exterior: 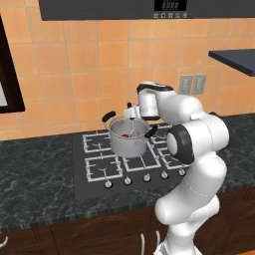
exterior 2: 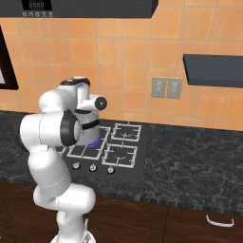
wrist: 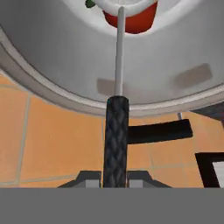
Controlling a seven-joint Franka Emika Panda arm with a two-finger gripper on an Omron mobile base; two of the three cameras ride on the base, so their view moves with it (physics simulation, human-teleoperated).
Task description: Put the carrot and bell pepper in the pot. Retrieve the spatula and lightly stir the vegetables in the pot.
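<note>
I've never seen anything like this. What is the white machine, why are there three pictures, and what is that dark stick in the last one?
The white machine is a robot arm on a base that can drive, in a computer-rendered kitchen. Two pictures come from cameras on its base, behind it to the left and to the right, so they show the same stove from two sides. The third comes from a camera on the arm's hand, looking along its gripper.

On the stove stands a steel pot with black side handles. Something red shows inside it; the hand picture shows it as the bell pepper.

The dark stick is the handle of the spatula. The jaws are shut on it, and its thin grey shaft reaches down into the pot towards the pepper.
</note>
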